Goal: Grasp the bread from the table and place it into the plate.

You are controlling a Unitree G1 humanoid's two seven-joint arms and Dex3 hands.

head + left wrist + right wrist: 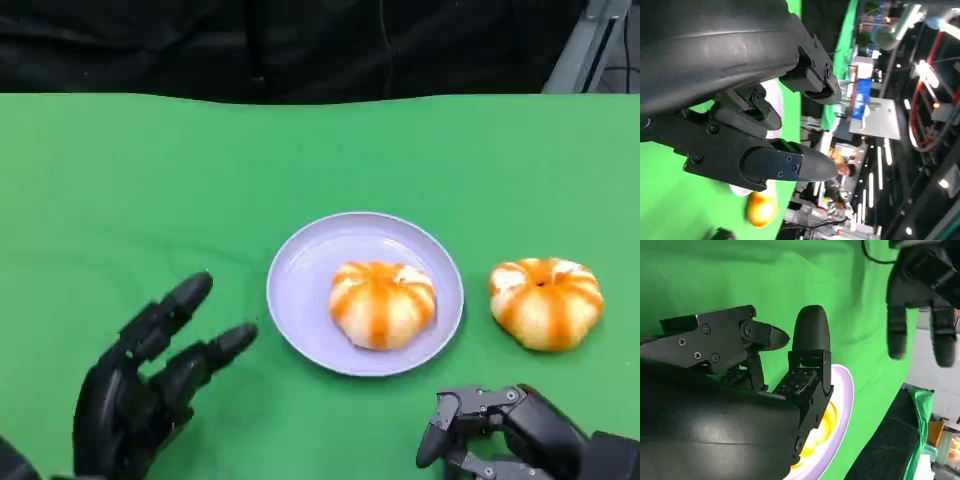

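Even, bright overhead light falls on the green table [120, 180] in the head view, and shadows are faint and soft; the top strip of that frame is dark. The plate [300, 290] shows a mild sheen along its rim. The picture is slightly soft overall. In the left wrist view, lamps glare at the right of the frame and the background is blurred. In the right wrist view, the left hand [925, 295] at upper right is out of focus.

L hand [150, 385] low at front-left, fingers spread, holding nothing. R hand [510, 430] front-right, fingers curled in, empty.
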